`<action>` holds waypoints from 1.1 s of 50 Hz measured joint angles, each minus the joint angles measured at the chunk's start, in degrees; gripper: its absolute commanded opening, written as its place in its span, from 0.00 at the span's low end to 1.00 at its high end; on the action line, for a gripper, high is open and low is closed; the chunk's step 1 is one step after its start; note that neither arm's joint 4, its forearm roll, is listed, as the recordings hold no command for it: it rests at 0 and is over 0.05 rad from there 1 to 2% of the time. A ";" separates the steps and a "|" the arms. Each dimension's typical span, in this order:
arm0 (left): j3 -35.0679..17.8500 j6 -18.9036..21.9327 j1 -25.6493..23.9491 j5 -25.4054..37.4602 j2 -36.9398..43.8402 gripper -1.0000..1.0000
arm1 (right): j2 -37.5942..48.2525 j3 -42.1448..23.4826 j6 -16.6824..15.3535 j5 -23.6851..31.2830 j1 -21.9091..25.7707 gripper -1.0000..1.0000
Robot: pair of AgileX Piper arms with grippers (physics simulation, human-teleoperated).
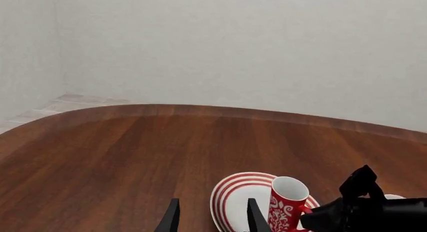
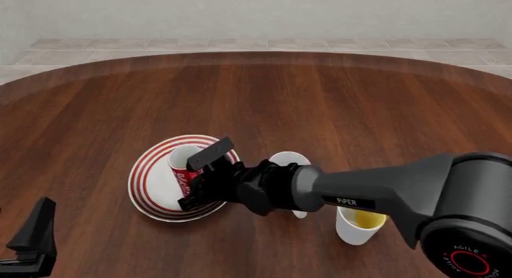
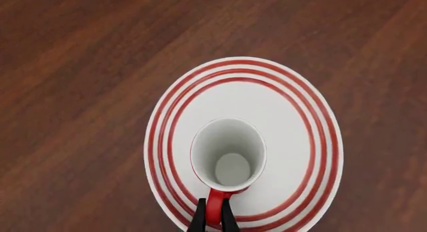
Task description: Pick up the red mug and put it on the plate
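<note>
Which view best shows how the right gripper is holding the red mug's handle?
The right wrist view: the right gripper pinches the red mug's handle, mug upright over the plate. In the front view the gripper hides the handle. The left wrist view shows mug and handle side-on; finger contact is unclear.

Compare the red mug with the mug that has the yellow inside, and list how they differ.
The red mug is red outside with white swirls and white inside; the yellow-lined mug is white outside.
The red mug stands on the plate; the yellow-lined mug stands on the bare table.
The right gripper has its jaws shut on the red mug's handle; nothing holds the yellow-lined mug.
Both stand upright, mouths up.
</note>
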 measured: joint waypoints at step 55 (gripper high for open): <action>-0.66 0.49 -0.21 0.40 0.00 1.00 | -13.32 7.04 -2.48 4.85 -0.91 1.00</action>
